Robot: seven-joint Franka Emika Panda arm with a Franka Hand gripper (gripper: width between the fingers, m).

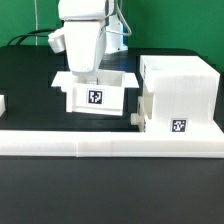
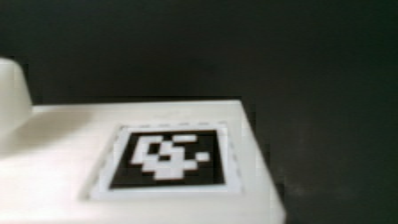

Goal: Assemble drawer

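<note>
An open-top white drawer tray (image 1: 95, 93) hangs from my gripper above the table, with a black-and-white marker (image 1: 96, 98) on its front wall. The tall white drawer shell (image 1: 180, 90) stands at the exterior view's right, apart from the tray, with a marker (image 1: 179, 126) low on its front. A small knob (image 1: 133, 117) sticks out of its left side. My gripper (image 1: 86, 74) hangs straight down over the tray's left half, with its fingertips at the tray's rim. The exterior view does not show how the jaws stand. The wrist view shows a white tray surface (image 2: 54, 135) with a marker (image 2: 169, 158), close up and blurred, and no fingers.
A long low white rail (image 1: 110, 142) runs across the table, just before the tray and the shell. A small white part (image 1: 3, 103) shows at the exterior view's left edge. The black table (image 1: 30, 85) spreads left of the tray.
</note>
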